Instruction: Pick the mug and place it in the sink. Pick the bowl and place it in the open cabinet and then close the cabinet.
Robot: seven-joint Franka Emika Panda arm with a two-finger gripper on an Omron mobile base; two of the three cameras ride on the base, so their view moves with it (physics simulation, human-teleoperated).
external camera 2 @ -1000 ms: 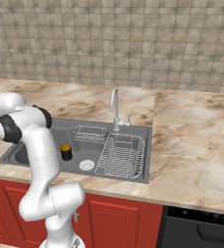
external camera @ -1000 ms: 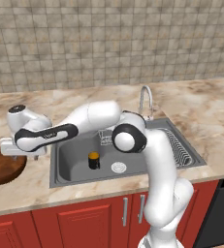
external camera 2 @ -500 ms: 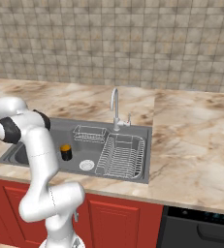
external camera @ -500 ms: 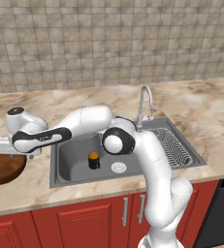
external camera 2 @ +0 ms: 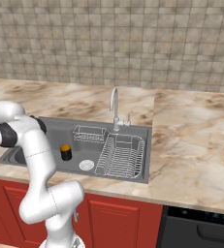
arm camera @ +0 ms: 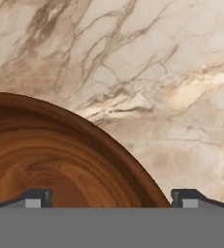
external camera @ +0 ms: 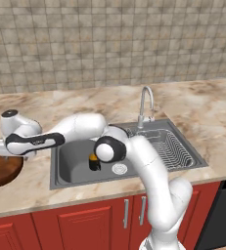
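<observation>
The dark brown wooden bowl (external camera: pixel 1 170) sits on the marble counter at the far left, cut off by the frame edge. My gripper (external camera: pixel 0 149) hangs just above its right rim, pointing down. In the hand view the bowl (arm camera: pixel 50 160) takes up the lower left, and its rim curves between the two fingertips (arm camera: pixel 36 197), which stand wide apart; the gripper (arm camera: pixel 111 199) is open and holds nothing. The mug (external camera: pixel 93 162), dark with a yellow top, stands in the left half of the sink (external camera: pixel 70 166); the right base view shows the mug (external camera 2: pixel 65 152) there too. No open cabinet is in view.
A wire dish rack (external camera: pixel 170 146) fills the sink's right half, and a curved silver faucet (external camera: pixel 145 105) rises behind it. Red base cabinets (external camera: pixel 85 224) run under the counter edge. Bare marble counter (arm camera: pixel 171 87) lies beside the bowl.
The hand has crept left and lower toward the bowl's rim, the elbow swinging with it. The bowl has shifted a little to the left; the mug has not moved. The jaws stay wide.
</observation>
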